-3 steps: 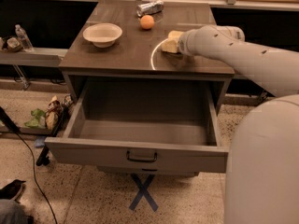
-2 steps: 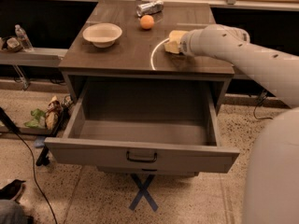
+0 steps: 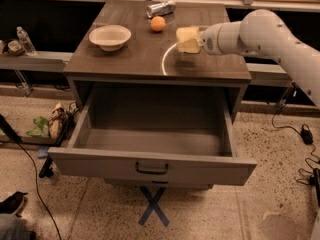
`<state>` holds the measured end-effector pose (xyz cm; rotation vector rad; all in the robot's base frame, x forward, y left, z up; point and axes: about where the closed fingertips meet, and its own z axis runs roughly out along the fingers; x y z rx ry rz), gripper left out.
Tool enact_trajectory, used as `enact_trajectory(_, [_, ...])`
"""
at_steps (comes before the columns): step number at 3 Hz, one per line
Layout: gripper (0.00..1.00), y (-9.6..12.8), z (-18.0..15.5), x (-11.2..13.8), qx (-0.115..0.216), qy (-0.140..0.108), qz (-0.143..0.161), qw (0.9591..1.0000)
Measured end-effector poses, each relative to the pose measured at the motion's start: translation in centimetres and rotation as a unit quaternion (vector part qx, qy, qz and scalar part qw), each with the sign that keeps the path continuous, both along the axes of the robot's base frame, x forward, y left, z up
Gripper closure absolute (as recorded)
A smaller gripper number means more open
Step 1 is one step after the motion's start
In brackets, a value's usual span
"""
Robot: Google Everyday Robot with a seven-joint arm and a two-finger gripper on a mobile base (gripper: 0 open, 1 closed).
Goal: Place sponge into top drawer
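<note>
The pale yellow sponge (image 3: 186, 39) is at the right of the cabinet top, just above the wood surface, at the tip of my arm. My gripper (image 3: 192, 40) comes in from the right and is shut on the sponge; its fingers are mostly hidden by the foam and the white wrist. The top drawer (image 3: 100, 160) is pulled wide open below the cabinet top. It is empty inside, and its dark bar handle (image 3: 151, 169) is centred on the front panel. The sponge is behind and above the drawer's right half.
A white bowl (image 3: 110, 36), an orange ball (image 3: 158, 23) and a crumpled silver can (image 3: 161, 8) are on the cabinet top (image 3: 135, 59). A water bottle (image 3: 25, 40) stands on a shelf at left. Cables, bags and a blue tape cross (image 3: 153, 206) are on the floor.
The gripper and the sponge have risen slightly off the cabinet top and shifted a little. The drawer, bowl and ball have not moved.
</note>
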<state>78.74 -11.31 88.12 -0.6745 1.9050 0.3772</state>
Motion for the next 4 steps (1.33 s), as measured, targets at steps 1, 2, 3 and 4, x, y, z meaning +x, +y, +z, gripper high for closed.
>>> enact_trajectory(1, [1.0,1.6,1.8,-3.1,0.004,0.008,0.07,0.9975])
enact_trajectory(2, [1.0,3.5,2.1,-6.2,0.021,0.051,0.136,0.9892])
enact_trajectory(3, [1.0,4.2,1.1,-7.9,0.015,0.078,0.164,0.9833])
enact_trajectory(4, [1.0,4.2,1.1,-7.9,0.015,0.078,0.164,0.9832])
